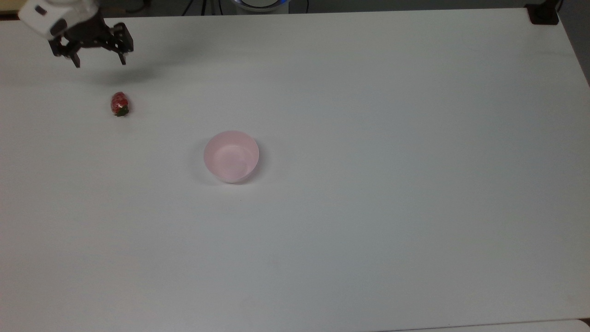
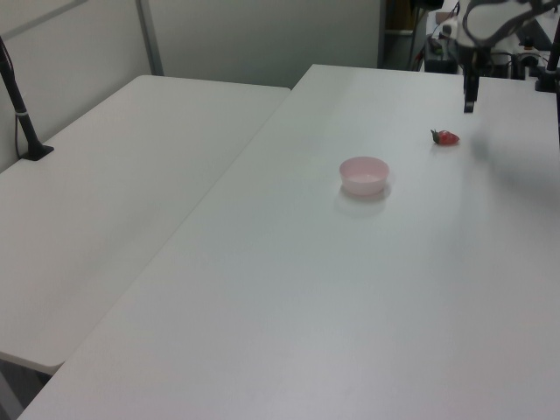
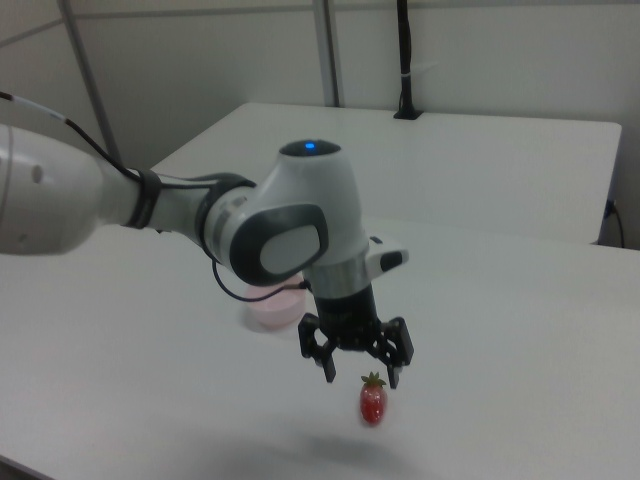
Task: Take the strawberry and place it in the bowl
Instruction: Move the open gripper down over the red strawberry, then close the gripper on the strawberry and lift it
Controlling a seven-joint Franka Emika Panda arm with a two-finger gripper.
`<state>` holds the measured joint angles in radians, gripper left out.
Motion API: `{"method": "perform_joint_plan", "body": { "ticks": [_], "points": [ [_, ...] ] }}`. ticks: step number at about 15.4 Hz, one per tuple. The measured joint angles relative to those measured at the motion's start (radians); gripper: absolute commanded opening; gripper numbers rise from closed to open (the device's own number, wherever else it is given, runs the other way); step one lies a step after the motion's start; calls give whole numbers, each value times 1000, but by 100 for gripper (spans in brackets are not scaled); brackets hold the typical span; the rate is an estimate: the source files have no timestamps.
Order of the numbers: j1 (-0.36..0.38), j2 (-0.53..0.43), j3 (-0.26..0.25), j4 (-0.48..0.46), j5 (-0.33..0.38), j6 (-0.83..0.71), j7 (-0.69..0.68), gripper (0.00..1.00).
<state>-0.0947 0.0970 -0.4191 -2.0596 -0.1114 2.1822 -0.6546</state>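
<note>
My claw [image 1: 99, 61] hangs spread wide and empty. The strawberry [image 1: 120, 103] lies on the worktop [image 1: 368, 138] just below it in the top view, long axis pointing away from me, bowl [image 1: 231, 156] well apart.

a lab or office: plain white tables [image 2: 262, 289], grey partition walls [image 3: 200, 60], clamped camera poles [image 2: 19, 109].

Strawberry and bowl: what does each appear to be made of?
The strawberry: glossy red skin with bright highlights and a dark green cap, so possibly plastic, though it could be real. The bowl: smooth, plain pale pink walls with an even matte look, probably plastic.
</note>
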Motion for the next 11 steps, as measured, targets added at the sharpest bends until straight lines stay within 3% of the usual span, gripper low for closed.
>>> {"method": "perform_joint_plan", "body": {
  "ticks": [3, 6, 7, 9, 11],
  "points": [
    [1, 74, 3, -2, 8, 62, 0, 100],
    [3, 149, 8, -1, 78, 153, 1, 100],
    [4, 167, 14, 0, 91, 165, 1, 95],
    [4, 189, 28, 3, 101, 170, 1, 70],
    [6, 193, 34, 5, 103, 170, 2, 31]
  ]
}}
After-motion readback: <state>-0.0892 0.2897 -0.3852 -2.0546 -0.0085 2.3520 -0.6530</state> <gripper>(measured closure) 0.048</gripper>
